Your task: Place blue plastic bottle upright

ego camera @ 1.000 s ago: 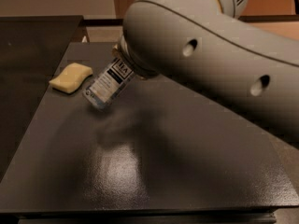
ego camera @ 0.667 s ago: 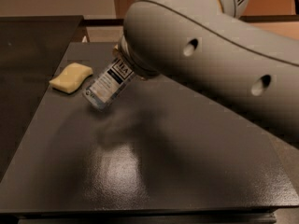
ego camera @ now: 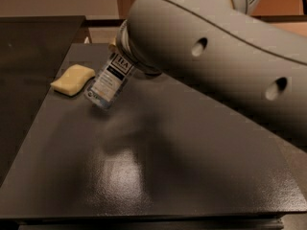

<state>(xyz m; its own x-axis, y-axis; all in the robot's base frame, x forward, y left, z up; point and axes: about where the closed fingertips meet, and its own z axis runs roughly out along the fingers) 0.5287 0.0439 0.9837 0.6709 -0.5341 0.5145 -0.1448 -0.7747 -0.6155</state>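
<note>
The blue plastic bottle (ego camera: pixel 109 82) is clear, with a pale label and a dark band reading "TEA". It hangs tilted, its base pointing down-left just above the dark table (ego camera: pixel 144 166). Its cap end is hidden under my large grey arm link (ego camera: pixel 216 56). My gripper is at the bottle's upper end, hidden behind that arm link, so its hold on the bottle does not show.
A pale yellow sponge-like piece (ego camera: pixel 73 79) lies on the table just left of the bottle's base. A second dark surface (ego camera: pixel 29 56) stands to the left, beyond the table's left edge. The arm covers the right and back of the table.
</note>
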